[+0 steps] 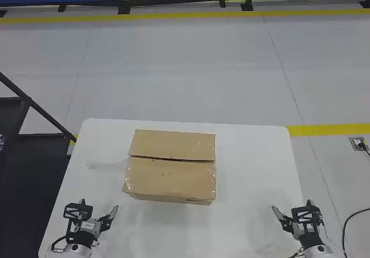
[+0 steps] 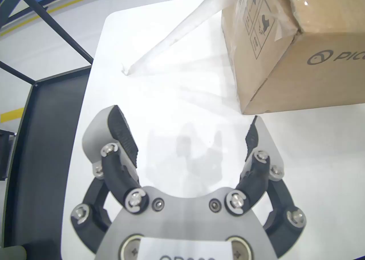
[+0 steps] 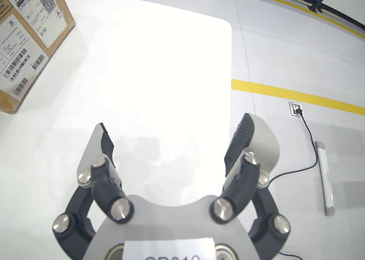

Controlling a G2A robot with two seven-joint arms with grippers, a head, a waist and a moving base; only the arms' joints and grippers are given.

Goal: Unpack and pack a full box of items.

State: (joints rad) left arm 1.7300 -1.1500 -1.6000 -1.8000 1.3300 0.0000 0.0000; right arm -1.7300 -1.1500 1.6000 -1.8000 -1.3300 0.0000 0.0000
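A closed brown cardboard box [image 1: 170, 166] stands in the middle of the white table [image 1: 249, 174], its top flaps meeting along a seam. A strip of clear tape [image 2: 182, 30] hangs from the box [image 2: 288, 30] down onto the table. Printed labels cover the side of the box [image 3: 27, 33] seen from the right wrist. My left gripper [image 1: 93, 216] hovers open near the table's front left corner, short of the box. My right gripper [image 1: 296, 216] is open at the front right corner, with nothing between its fingers. Both left pads [image 2: 122, 132] stand apart over bare table.
A black frame and dark platform [image 1: 10, 148] stand to the left of the table. Yellow floor lines [image 1: 339, 129] run to the right. A floor socket with a black cable [image 3: 296, 109] and a white bar [image 3: 325, 175] lie on the floor beyond the right edge.
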